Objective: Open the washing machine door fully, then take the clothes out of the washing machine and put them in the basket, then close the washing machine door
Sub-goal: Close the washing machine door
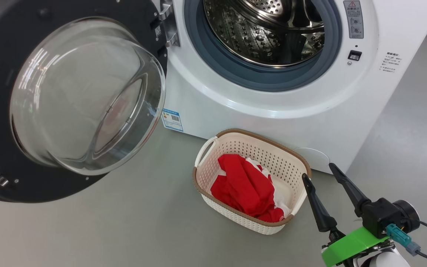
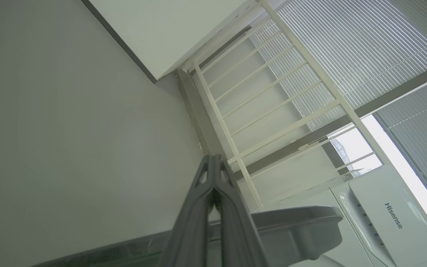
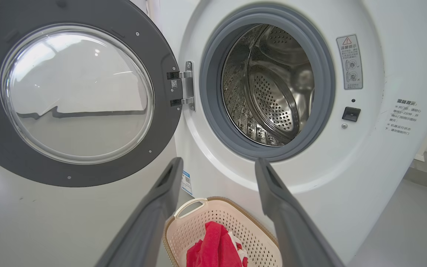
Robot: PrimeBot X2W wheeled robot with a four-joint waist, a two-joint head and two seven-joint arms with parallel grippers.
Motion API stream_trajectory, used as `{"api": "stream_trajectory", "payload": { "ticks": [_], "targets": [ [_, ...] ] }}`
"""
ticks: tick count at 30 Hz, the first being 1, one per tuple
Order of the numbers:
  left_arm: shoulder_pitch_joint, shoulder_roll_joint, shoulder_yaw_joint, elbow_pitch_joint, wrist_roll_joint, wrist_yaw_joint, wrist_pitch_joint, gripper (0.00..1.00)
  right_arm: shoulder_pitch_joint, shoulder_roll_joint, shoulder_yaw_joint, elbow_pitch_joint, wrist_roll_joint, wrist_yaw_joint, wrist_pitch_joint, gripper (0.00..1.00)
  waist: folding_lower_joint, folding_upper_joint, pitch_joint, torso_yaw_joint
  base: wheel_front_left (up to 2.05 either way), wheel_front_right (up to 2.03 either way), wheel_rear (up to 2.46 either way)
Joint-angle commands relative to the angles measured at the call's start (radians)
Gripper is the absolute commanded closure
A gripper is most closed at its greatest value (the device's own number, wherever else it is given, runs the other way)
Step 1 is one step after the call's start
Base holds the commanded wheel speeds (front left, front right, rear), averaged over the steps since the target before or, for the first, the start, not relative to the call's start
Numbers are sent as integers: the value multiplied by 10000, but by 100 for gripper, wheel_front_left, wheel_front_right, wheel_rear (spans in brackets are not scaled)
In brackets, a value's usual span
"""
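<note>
The white washing machine (image 1: 235,107) stands ahead with its steel drum (image 1: 265,29) showing no clothes inside. Its washing machine door (image 1: 61,96), black-rimmed with a bulging glass bowl, hangs wide open to the left; in the right wrist view the door (image 3: 76,92) is swung flat beside the drum (image 3: 269,85). Red and white clothes (image 1: 248,189) lie in the cream basket (image 1: 213,174) on the floor before the machine. My right gripper (image 1: 317,170) is open and empty, just right of the basket. My left gripper (image 2: 213,160) is shut on nothing, pointing at a pale wall.
Grey floor (image 1: 143,230) spreads in front of the machine and to the right of it. In the left wrist view a white railing (image 2: 272,96) and window blinds (image 2: 354,48) stand behind, with the same white washing machine at the lower right.
</note>
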State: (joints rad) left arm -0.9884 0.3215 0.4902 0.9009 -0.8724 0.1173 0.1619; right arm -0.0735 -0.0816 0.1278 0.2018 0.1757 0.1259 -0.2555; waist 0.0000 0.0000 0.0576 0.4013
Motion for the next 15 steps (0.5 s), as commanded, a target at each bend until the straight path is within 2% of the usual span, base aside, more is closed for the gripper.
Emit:
{"api": "stream_trajectory", "payload": {
  "ticks": [1,15],
  "targets": [
    [-258,588,44,-121,-16,-128,162,100,-381,-76,262,-193,22,48,-63,0,0,0,38,-36,0,0,0],
    [-577,549,-365,848,-269,-472,1680,100,-543,-72,332,-173,21,48,-63,0,0,0,192,-38,0,0,0]
  ]
}}
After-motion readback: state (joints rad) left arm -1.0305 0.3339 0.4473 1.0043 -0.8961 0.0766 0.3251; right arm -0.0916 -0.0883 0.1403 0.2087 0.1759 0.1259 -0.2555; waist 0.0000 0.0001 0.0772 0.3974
